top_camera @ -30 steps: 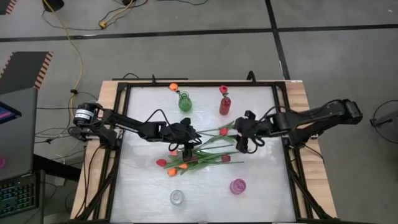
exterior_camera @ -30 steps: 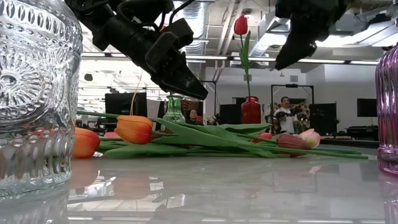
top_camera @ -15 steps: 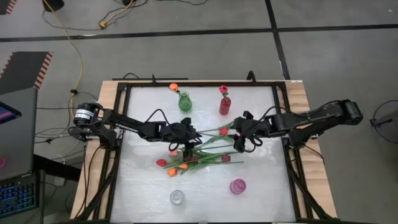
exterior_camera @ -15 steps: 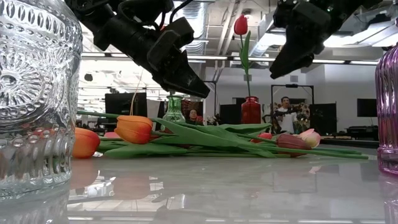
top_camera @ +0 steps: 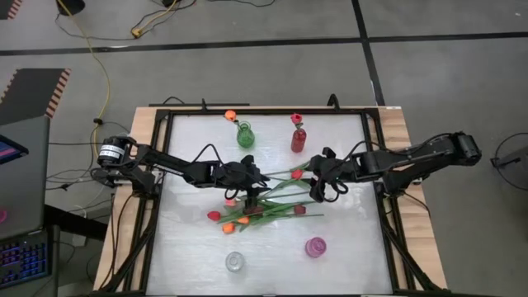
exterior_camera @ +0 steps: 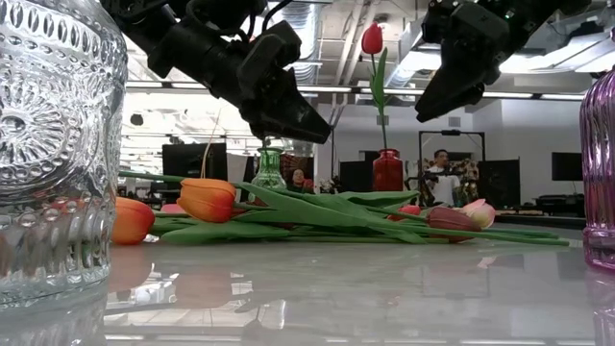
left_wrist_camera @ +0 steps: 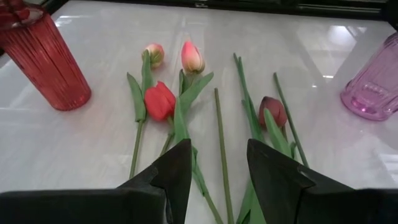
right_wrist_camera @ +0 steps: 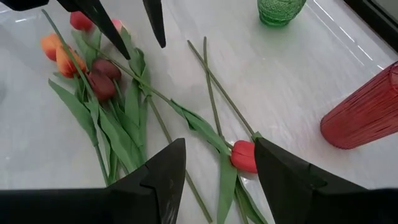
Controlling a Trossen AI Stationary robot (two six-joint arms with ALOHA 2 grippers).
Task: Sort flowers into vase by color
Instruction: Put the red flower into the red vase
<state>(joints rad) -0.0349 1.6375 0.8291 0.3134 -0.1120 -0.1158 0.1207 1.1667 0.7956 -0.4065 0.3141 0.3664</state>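
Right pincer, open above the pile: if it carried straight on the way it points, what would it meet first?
Most likely the red tulip lying between its fingertips, head and stem over the white table. The right pincer is open and holds nothing. Depth is unclear, so a leaf beside it might touch first.

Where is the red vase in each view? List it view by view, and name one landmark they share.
High view: red vase near the table's far edge, right of the green vase.
Low view: vase just right of centre, far back, one red tulip upright in it.
Left wrist view: vase in the picture's upper left corner.
Right wrist view: vase at the picture's right edge.
Shared landmark: the pile of tulips lying on the table, seen in all four.
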